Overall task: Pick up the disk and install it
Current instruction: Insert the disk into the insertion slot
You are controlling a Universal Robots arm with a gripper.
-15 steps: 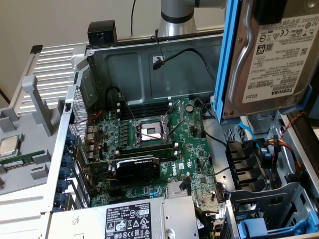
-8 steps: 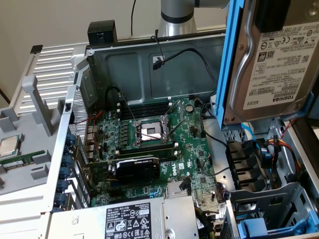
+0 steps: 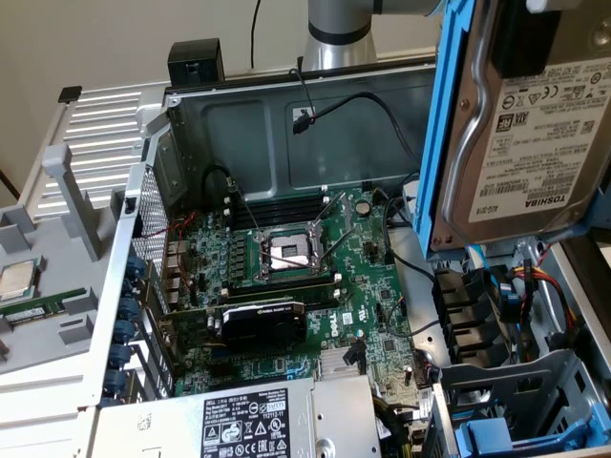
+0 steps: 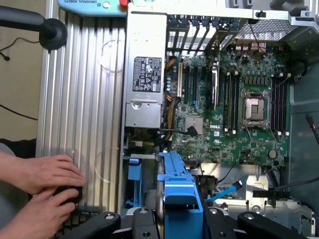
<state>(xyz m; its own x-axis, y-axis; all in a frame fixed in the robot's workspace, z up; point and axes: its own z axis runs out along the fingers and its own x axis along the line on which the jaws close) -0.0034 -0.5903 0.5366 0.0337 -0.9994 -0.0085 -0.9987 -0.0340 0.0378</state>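
Note:
The disk [image 3: 535,134], a silver-grey hard drive with a white Toshiba label in a blue carrier [image 3: 442,124], hangs upright in the air at the exterior view's upper right, over the open computer case's drive-bay end. A black finger [image 3: 525,43] presses on its labelled face near the top. In the wrist view the disk [image 4: 175,194] is seen edge-on, with my gripper [image 4: 177,219] shut on it and black fingers [image 4: 142,219] on both sides. Below it lies the drive cage [image 3: 516,391].
The open case holds the motherboard [image 3: 363,277] with a bare CPU socket [image 3: 291,253], a graphics card [image 3: 263,320] and the power supply [image 3: 248,420]. Another blue carrier [image 3: 496,441] sits in the bay. A person's hands [image 4: 40,186] rest beside the case. A CPU chip [image 3: 17,281] lies on the grey tray.

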